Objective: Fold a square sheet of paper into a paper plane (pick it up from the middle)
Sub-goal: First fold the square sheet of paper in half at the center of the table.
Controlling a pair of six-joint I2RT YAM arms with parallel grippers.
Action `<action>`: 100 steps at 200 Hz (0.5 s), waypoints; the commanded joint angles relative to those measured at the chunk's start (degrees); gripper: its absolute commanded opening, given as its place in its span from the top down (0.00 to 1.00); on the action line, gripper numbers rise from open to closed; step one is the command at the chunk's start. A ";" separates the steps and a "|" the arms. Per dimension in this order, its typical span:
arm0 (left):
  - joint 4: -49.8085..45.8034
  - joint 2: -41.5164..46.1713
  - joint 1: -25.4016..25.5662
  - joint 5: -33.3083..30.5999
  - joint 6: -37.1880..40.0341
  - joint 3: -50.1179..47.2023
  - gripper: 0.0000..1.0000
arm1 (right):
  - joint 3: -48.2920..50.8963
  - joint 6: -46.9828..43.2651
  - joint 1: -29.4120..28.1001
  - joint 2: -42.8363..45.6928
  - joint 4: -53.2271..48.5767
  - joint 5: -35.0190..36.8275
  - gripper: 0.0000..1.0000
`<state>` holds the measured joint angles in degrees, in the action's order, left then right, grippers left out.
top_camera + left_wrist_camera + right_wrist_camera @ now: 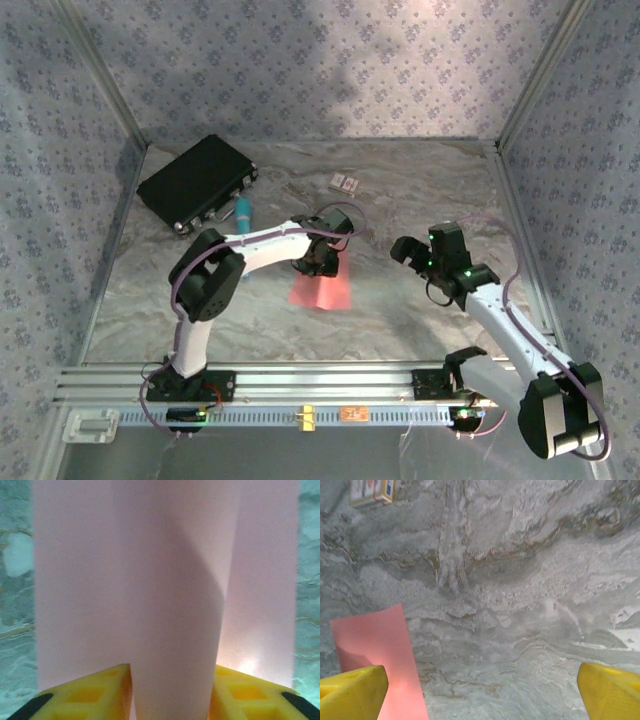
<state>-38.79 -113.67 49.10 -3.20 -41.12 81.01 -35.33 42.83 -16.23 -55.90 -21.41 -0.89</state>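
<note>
Left gripper (170,692) pinches a raised ridge at the middle of the square sheet of paper (90,580), which lies mid-table (520,605), slightly toward the near edge. Right gripper (482,690) spread wide, beside the sheet. Pickup step; next probably calls for a gentle lift.

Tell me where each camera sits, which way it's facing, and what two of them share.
Top external: above and behind the arms, looking down at the table; both arms show, left claw over the pink sheet, right claw apart from it.
Left wrist: on the left arm, facing the sheet pinched between its yellow fingers.
Right wrist: on the right arm, facing down at the table, its open yellow fingers low in frame.
Shared: top and right wrist both catch the sheet and the patterned card.
</note>
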 commanded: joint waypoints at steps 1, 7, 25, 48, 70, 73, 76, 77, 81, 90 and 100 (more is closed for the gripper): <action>4.12 5.02 -1.92 2.65 -1.55 -2.44 0.61 | 1.83 0.19 0.45 2.60 1.19 2.43 0.01; 4.84 5.49 -2.34 3.40 -1.73 -3.02 0.61 | 2.06 0.12 0.58 2.91 1.38 2.46 0.01; 6.50 6.88 -3.58 6.34 -2.46 -4.39 0.62 | 2.80 0.36 0.76 3.33 1.72 2.49 0.01; 9.02 9.28 -4.75 10.57 -2.62 -5.66 0.62 | 2.75 0.45 1.05 3.13 2.27 2.39 0.02; 14.37 12.03 -6.20 17.25 -3.18 -7.90 0.61 | 2.72 -0.32 1.34 3.09 3.18 1.83 0.02; 15.25 12.39 -6.37 18.31 -3.33 -8.22 0.61 | 2.72 -0.86 1.43 3.14 3.52 1.19 0.02; 16.21 12.72 -6.57 19.38 -3.45 -8.60 0.61 | 2.72 -1.24 1.46 3.09 3.75 0.87 0.02; 16.47 12.83 -6.66 19.73 -3.53 -8.73 0.61 | 2.77 -1.34 1.50 3.13 3.88 0.66 0.02; 17.65 13.21 -6.93 21.21 -3.73 -9.18 0.60 | 2.81 -2.29 1.66 3.21 4.31 -0.36 0.02; 20.23 13.97 -7.57 24.47 -4.07 -10.03 0.60 | 3.00 -4.65 1.80 3.34 6.01 -3.64 0.01; 22.79 14.59 -8.17 28.03 -4.57 -11.00 0.60 | 2.83 -6.34 2.11 3.13 6.90 -8.18 0.01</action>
<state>-24.69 -102.45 42.33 13.28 -44.07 71.64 -33.04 41.32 -14.79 -53.17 -17.89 -1.54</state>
